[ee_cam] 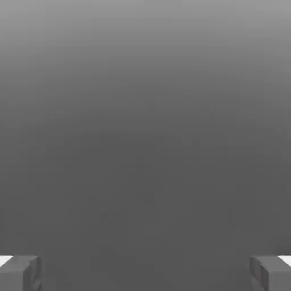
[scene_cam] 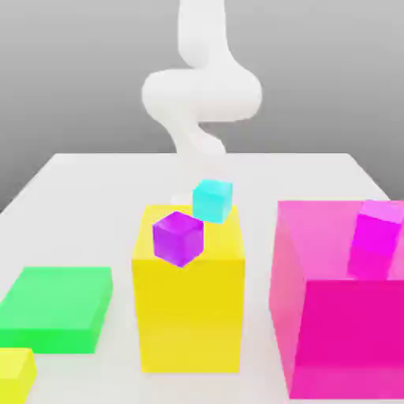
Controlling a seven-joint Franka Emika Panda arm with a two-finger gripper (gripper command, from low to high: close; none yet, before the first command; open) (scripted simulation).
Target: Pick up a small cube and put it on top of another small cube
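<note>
The job looks to be at its start: the gripper's fingers stand wide apart with nothing between them, and the next move calls for bringing them down over the small yellow cube, at the near corner on the exterior view's left, just in front of the green slab. That cube is cut off by the picture's edge, sits flat with one face turned roughly toward the camera, and, being a cube, seems to have no long axis to line up with.
</note>
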